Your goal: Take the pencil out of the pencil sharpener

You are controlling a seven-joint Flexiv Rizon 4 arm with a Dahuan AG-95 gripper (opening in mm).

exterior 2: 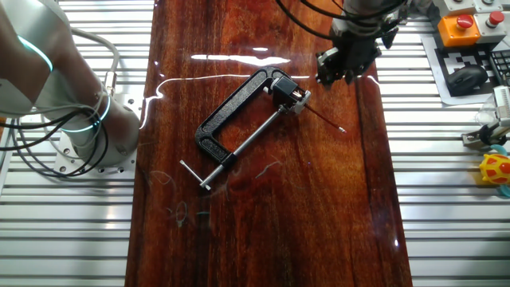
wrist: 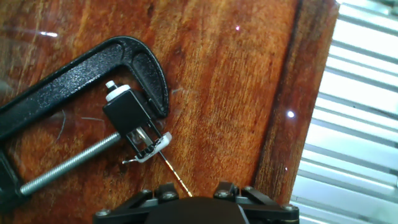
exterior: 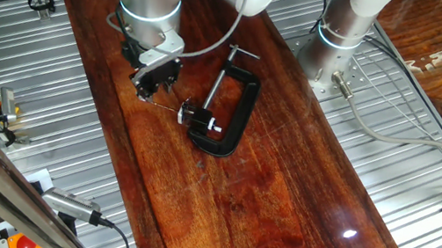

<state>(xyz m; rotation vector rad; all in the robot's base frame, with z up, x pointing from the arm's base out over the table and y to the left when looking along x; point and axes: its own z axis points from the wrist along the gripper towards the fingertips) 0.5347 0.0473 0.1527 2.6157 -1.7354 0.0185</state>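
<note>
The pencil (exterior 2: 325,118), a needle-thin dark stick, lies low over a polished reddish-brown wooden tabletop (exterior 2: 263,223) with one end seated in the pencil sharpener (exterior 2: 288,96), a tiny black block with silvery-white metal fittings. In the other fixed view its long axis runs diagonally, from the sharpener down and to the right, the free tip pointing toward the table's right edge. In one fixed view the pencil (exterior: 163,104) points the opposite way across the picture, from the sharpener (exterior: 200,122) up-left toward the robot's hand. The sharpener sits pinched inside the mouth of a large black C-shaped metal clamp (exterior 2: 227,112), between the clamp's curved jaw and its silver threaded screw rod (exterior 2: 251,135). The hand view shows the pencil (wrist: 175,175) as a thin yellowish line slanting from the sharpener (wrist: 130,115) toward the bottom of the picture. The two-finger black gripper (exterior 2: 341,73) hovers just above the free end of the pencil, not touching it; its fingers are partly spread.
</note>
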